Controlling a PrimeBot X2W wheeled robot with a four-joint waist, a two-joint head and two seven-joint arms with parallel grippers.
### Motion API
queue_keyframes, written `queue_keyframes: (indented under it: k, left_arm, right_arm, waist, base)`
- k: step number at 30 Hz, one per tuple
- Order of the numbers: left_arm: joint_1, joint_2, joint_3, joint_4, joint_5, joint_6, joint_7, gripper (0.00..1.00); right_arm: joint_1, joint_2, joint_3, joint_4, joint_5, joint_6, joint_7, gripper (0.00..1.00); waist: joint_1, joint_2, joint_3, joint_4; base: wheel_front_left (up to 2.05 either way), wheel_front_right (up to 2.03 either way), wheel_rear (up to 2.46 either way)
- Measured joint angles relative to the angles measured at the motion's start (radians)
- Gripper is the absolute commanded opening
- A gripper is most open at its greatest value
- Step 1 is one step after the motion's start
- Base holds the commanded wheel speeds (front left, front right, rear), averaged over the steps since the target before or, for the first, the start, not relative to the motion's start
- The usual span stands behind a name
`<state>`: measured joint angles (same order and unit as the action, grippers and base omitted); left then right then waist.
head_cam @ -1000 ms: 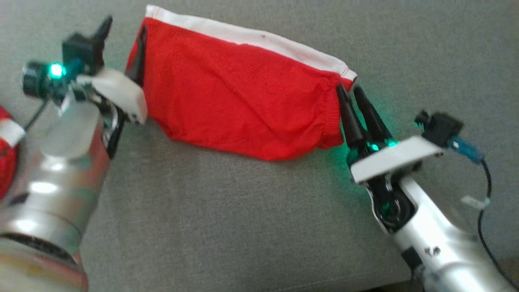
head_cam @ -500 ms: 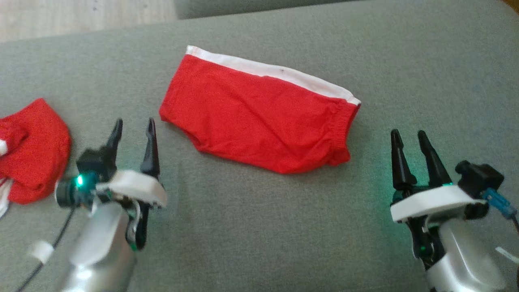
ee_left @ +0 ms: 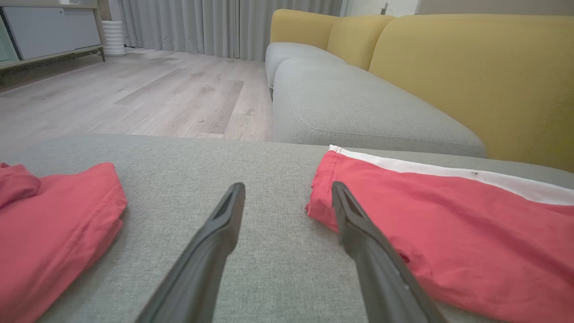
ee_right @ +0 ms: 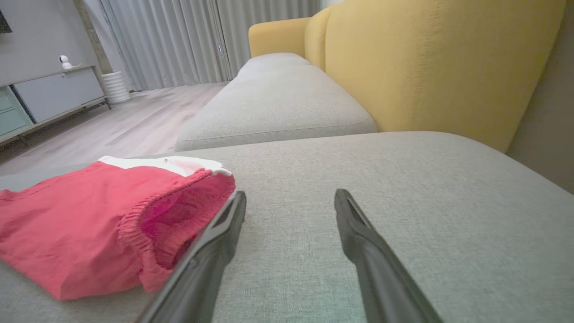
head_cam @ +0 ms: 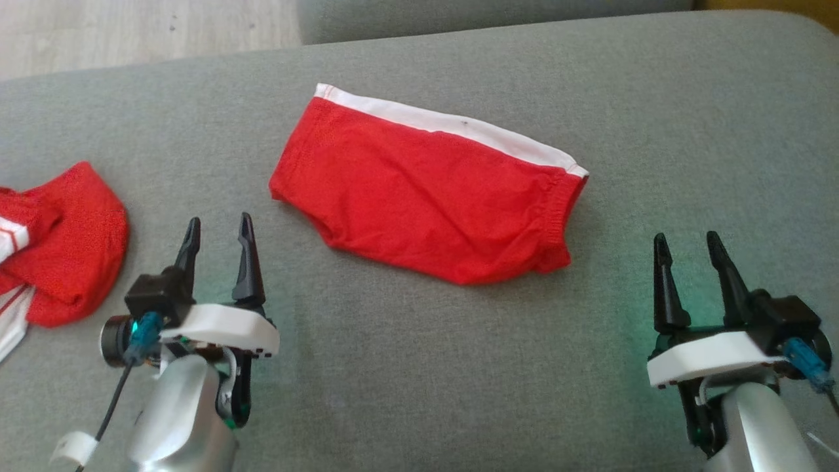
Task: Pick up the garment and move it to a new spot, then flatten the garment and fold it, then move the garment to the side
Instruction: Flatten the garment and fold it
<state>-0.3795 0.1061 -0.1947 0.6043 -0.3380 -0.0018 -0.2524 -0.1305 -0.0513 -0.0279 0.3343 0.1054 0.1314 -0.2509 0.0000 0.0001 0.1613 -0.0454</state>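
The garment [head_cam: 426, 190], red shorts with a white stripe along the far edge, lies folded flat on the grey sofa seat [head_cam: 406, 367]. My left gripper [head_cam: 219, 229] stands open with nothing in it, near and left of the garment's left end [ee_left: 448, 224]. The right gripper [head_cam: 688, 246] is also open and holds nothing, to the right of the garment's gathered waistband end [ee_right: 112, 224]. Neither gripper touches the cloth.
A second red garment [head_cam: 59, 249] with white stripes lies bunched at the seat's left edge [ee_left: 49, 237]. Yellow backrest cushions [ee_right: 430, 67] rise behind the seat. Another grey seat section [ee_left: 358, 107] extends beyond, with wooden floor [head_cam: 131, 26] past the far edge.
Both grippers have drawn back toward me, away from the garment's ends. The head camera has also tilted, so the whole picture has shifted.
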Motion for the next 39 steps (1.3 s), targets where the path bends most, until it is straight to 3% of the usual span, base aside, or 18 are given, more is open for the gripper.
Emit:
queue_keyframes:
  k: [7,13,24,31,32,33,34,39]
  left_arm:
    - [-0.008,-0.031,0.05,0.01,0.04,-0.053,0.0,1.0]
    - [-0.171,-0.037,0.039,0.16,0.057,-0.105,0.0,1.0]
    - [-0.35,-0.023,0.03,0.402,0.042,-0.121,-0.004,1.0]
    - [-0.425,-0.026,-0.005,0.524,0.07,-0.117,0.019,0.98]
    - [-0.436,-0.028,-0.006,0.541,0.07,-0.117,0.031,0.58]
    - [-0.445,-0.03,-0.012,0.557,0.071,-0.117,0.042,0.36]
    - [-0.45,-0.031,-0.017,0.566,0.072,-0.117,0.049,0.0]
    - [-0.448,-0.045,-0.029,0.597,0.064,-0.118,0.036,0.0]
  right_arm:
    - [0.0,0.001,0.016,-0.005,0.027,0.0,0.0,1.0]
    - [-0.029,0.002,0.045,-0.018,0.043,0.0,0.0,1.0]
    - [-0.085,0.002,0.056,-0.03,0.062,0.0,0.0,1.0]
    - [-0.085,0.002,0.063,-0.02,0.077,0.0,0.0,1.0]
    - [-0.085,0.002,0.068,-0.016,0.081,0.0,0.0,1.0]
    - [-0.085,0.002,0.072,-0.014,0.081,0.0,0.0,1.0]
    - [-0.085,0.002,0.077,-0.014,0.082,0.0,0.0,1.0]
    - [-0.085,0.002,0.085,-0.007,0.088,0.0,0.0,1.0]
  waist:
    - [0.0,0.0,0.035,-0.023]
    - [0.0002,0.0,0.114,-0.05]
    - [0.0,0.0,0.193,-0.111]
    - [0.0,0.0,0.195,-0.109]
    - [0.0,0.0,0.193,-0.107]
    - [0.0,0.0,0.19,-0.105]
    - [0.0,0.0,0.187,-0.103]
    - [0.0001,0.0,0.16,-0.089]
  base:
    - [0.0,0.0,0.0]
    - [0.0,0.0,0.0]
    - [0.0,0.0,0.0]
    - [0.0,0.0,0.0]
    - [0.0,0.0,0.0]
    - [0.0,0.0,0.0]
    - [0.0,0.0,0.0]
    - [0.0,0.0,0.0]
